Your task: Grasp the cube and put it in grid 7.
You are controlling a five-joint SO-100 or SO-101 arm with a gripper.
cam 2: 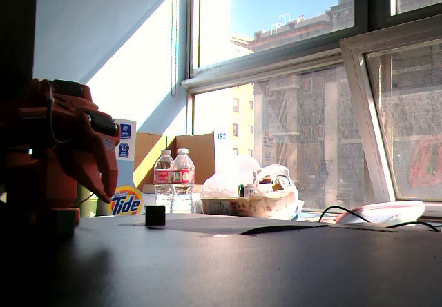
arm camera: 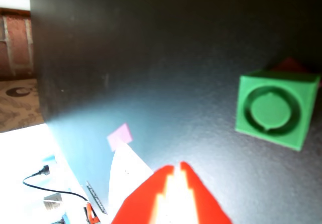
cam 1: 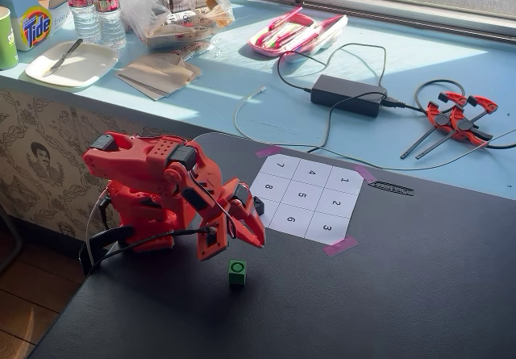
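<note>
nearest the lens in the wrist view are the two red fingertips (arm camera: 188, 186) of the gripper (arm camera: 176, 176), pressed tip to tip with only a bright sliver of glare between them, so it is clenched on nothing. beyond them, up and to the right in that view, sits the cube (arm camera: 274, 108), its ringed face square to the camera, resting on the dark tabletop (arm camera: 151, 58) and well clear of the fingers.

in a fixed view from above, the gripper (cam 1: 256, 242) points down and right off the folded red arm (cam 1: 153, 185), its tip hanging above the table with the cube (cam 1: 237, 272) near it, below and a little to the left in that view. the two are apart, not touching. the cube sits off the paper grid (cam 1: 310, 198) altogether, on bare black surface. grid 7 (cam 1: 280, 165) is the grid's upper left corner cell in that view, on the far side of the gripper from the cube.

so the coming move turns on one offset: the cube lies beside the closed tips, not between them and not straight ahead. by my judgement the fingers must spread first, then the wrist swing toward the cube before dropping, or a tip may nudge it away. being a cube, it has no long axis to favour.

in the low fixed view the arm (cam 2: 62, 145) is backlit and the cube (cam 2: 65, 221) only a dim shape in shadow; a small black cube (cam 2: 155, 214) stands further along.
</note>
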